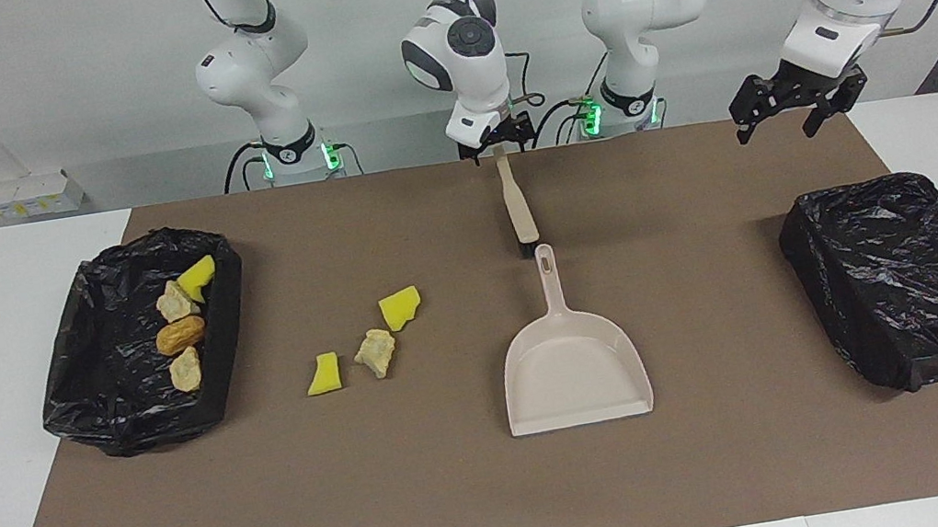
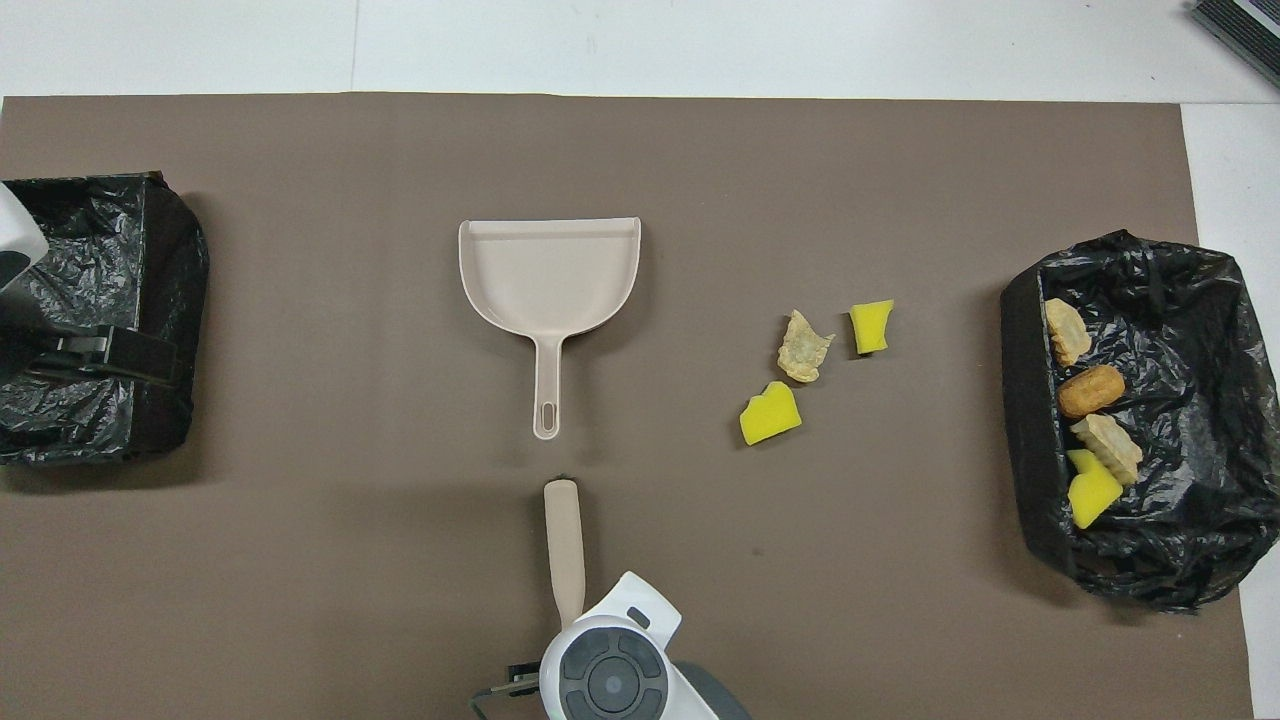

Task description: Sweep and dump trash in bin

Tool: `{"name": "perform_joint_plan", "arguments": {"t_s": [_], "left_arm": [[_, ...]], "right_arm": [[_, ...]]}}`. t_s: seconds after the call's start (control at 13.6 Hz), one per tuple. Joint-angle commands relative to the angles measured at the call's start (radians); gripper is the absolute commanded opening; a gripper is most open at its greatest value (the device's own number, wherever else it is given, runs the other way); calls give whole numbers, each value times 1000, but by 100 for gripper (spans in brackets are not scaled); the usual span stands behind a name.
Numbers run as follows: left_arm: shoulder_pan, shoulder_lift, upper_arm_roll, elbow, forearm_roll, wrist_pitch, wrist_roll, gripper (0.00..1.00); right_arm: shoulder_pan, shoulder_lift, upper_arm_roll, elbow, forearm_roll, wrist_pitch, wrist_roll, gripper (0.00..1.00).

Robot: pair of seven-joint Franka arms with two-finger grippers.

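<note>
Brown paper-like matting (image 1: 465, 487) covers the white table, flat and matte. At the right arm's end sits a rectangular bin (image 1: 84, 395) lined with crinkled, glossy black plastic; inside it lie four scraps: a wedge of yellow sponge (image 1: 198, 276), two pale, crumbly beige lumps (image 1: 175, 302) and (image 1: 185, 369), and a rounded orange-brown bread-like lump (image 1: 179, 335) between them. Three more scraps rest on the mat between that bin and the dustpan: a jagged yellow sponge chunk (image 1: 399, 308), a rough beige lump (image 1: 376, 353) just beside it, and a smaller yellow chunk (image 1: 324, 373) a little toward the bin. The dustpan (image 1: 572, 360) is smooth beige plastic, a broad scoop with a slim handle pointing toward the robots, its open mouth facing away from them. Nearer the robots, almost in line with that handle, a beige brush (image 1: 516, 205) with a rounded handle lies with its near end below the right gripper (image 1: 496, 143), fingers still wide open above it. A second black-lined bin (image 1: 914, 285) stands at the left arm's end; the left gripper (image 1: 790, 108) hangs above its nearer edge with fingers spread apart.
</note>
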Motion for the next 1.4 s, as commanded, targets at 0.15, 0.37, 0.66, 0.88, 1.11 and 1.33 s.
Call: {"name": "perform_joint_plan", "arguments": {"t_s": [0.15, 0.37, 0.66, 0.88, 1.11, 1.33], "left_arm": [[5, -9, -3, -14, -9, 7, 7, 100], [5, -11, -3, -16, -9, 7, 8, 100], [6, -13, -3, -23, -9, 13, 8, 100], [-38, 1, -9, -74, -10, 74, -4, 100], [-121, 3, -9, -184, -13, 226, -51, 100], [-182, 18, -9, -267, -64, 366, -70, 100]], "right_arm": [[36, -19, -2, -55, 26, 34, -2, 84], [37, -17, -2, -55, 26, 37, -6, 29], [31, 0, -2, -34, 26, 36, -5, 0], [27, 15, -4, 7, 26, 20, 9, 0], [-5, -49, -10, 15, 26, -61, 43, 0], [-105, -187, -11, 15, 11, -271, 20, 0]]}}
